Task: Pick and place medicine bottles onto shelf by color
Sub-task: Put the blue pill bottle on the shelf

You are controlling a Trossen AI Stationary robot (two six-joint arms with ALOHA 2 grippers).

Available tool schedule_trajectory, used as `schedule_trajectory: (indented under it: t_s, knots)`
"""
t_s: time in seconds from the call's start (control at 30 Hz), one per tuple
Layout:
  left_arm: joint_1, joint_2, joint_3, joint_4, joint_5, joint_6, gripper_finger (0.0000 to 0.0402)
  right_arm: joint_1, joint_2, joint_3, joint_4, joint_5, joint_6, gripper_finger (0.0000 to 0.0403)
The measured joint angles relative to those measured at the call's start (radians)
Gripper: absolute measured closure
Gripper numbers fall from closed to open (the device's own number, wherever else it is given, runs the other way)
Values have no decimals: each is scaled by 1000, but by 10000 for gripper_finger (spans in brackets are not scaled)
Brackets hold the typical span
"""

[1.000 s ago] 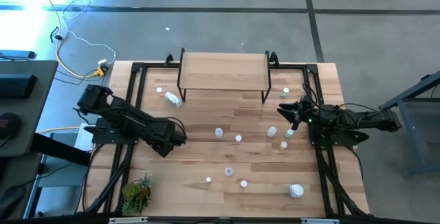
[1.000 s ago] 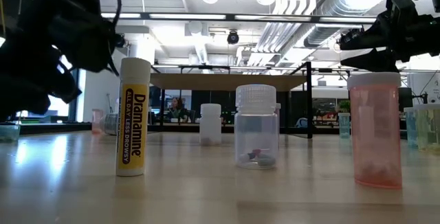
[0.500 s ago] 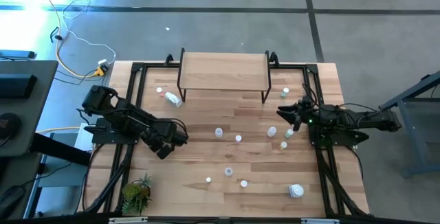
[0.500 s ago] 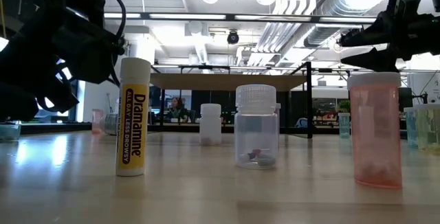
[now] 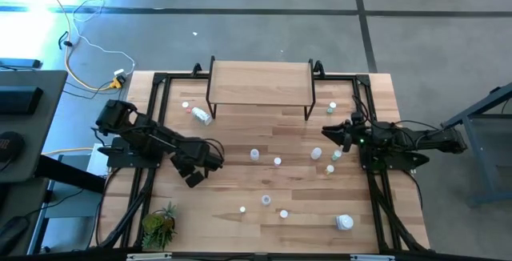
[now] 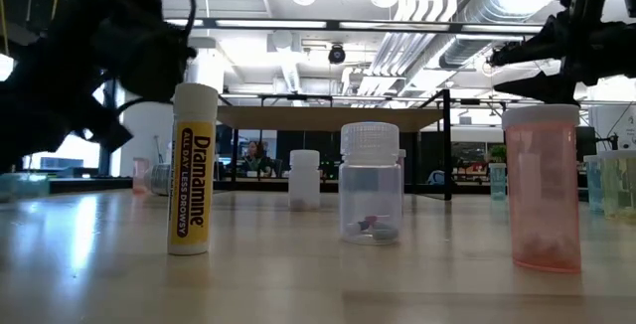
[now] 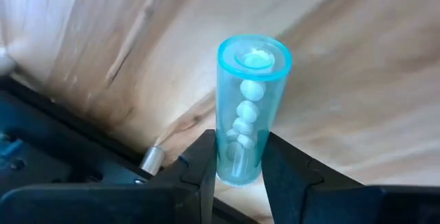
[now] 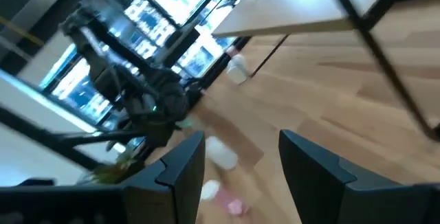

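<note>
At the table's nine o'clock edge, the left gripper (image 7: 238, 176) pinches a clear blue cylindrical tube (image 7: 248, 107); the right gripper (image 8: 240, 159) hangs half-open and empty at three o'clock.

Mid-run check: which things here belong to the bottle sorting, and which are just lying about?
Job:
- shelf, top bare
- blue tube, gripped in left pincer
- Dramamine tube
- loose small bottles, e.g.
- large bottle
- right pincer, open

Lying about:
- potted plant
- floor cable

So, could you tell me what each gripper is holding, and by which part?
The left gripper grips a clear blue tube near its lower end; the right gripper holds nothing.
</note>
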Motion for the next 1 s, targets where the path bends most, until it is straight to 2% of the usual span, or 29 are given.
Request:
schedule_trajectory:
  t_s: [0.13, 0.33, 0.57, 0.77, 1.0]
  knots:
    - [0, 0, 106, -73, -81, 66, 315, 0, 0, 0, 92, -71, 0, 226]
    - [0, 0, 301, -218, -267, 200, 315, 0, 0, 0, 252, -102, -5, 226]
    - [0, -1, 497, -257, -497, 394, 315, 0, 0, 0, 350, -125, -24, 226]
    - [1, -2, 604, -257, -653, 562, 315, 0, 33, 81, 338, -126, -106, 226]
    - [1, -2, 670, -255, -790, 763, 315, 0, 190, 262, 212, -146, -162, 226]
